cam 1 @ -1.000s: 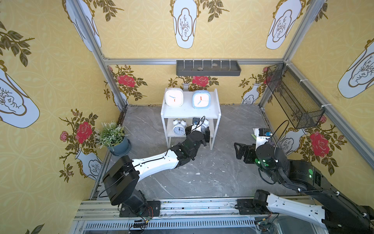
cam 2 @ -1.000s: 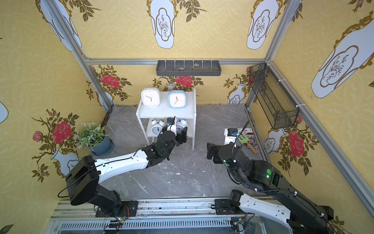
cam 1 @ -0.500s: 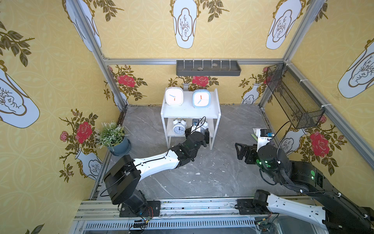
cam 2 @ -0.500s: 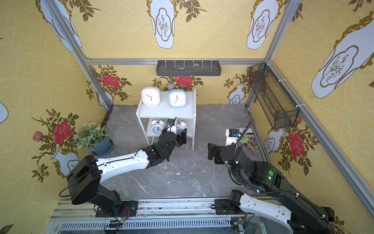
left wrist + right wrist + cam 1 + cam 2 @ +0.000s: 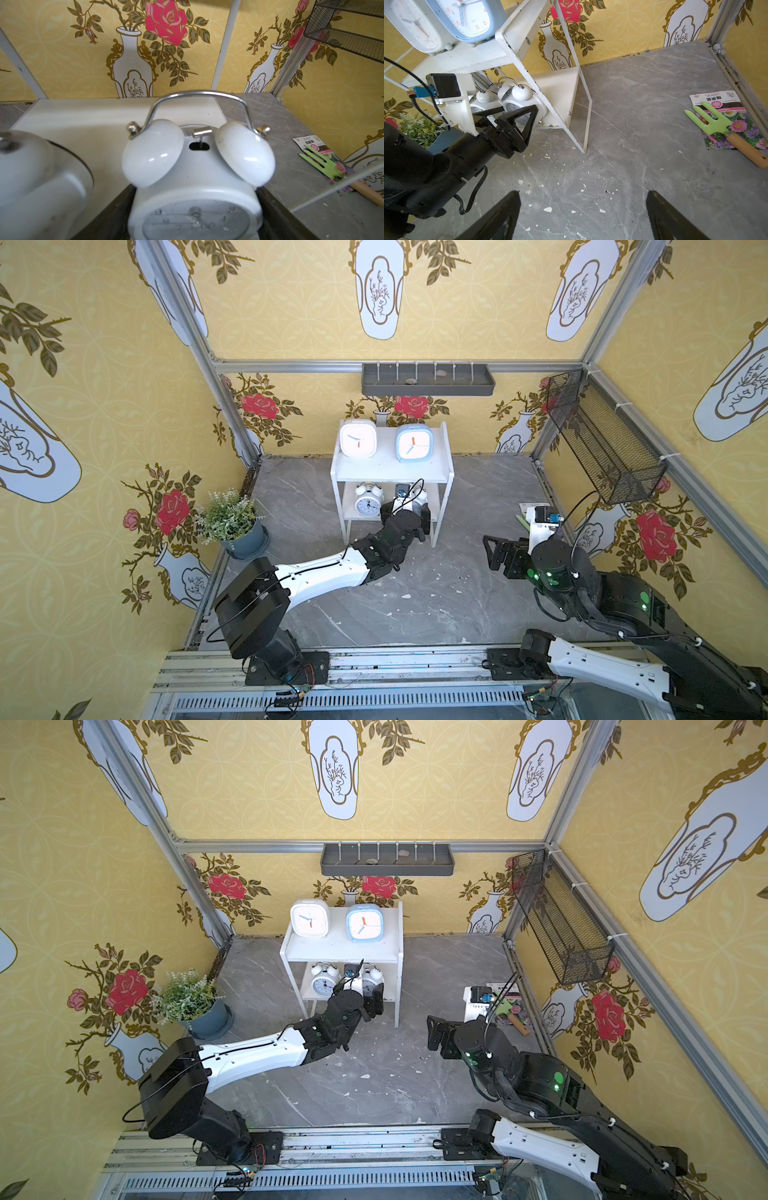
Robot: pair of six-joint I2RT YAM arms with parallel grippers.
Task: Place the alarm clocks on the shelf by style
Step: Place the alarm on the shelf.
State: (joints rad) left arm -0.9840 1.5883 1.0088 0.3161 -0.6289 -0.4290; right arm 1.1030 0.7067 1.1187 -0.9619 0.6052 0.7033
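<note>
Left gripper [image 5: 512, 113] jaws wide, clamped on 2nd twin-bell clock [image 5: 195, 187], seated near front edge of lower board [image 5: 83, 116] of shelf [image 5: 386, 470], beside 1st twin-bell clock [image 5: 368, 502]. My worry: a sloppy release or pull-back drags it off the edge or knocks its neighbour. Right gripper [image 5: 583, 195] gaping, empty.

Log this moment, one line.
left gripper: shut on twin-bell clock, lower shelf board | right gripper: open, empty | square clocks: top board
</note>
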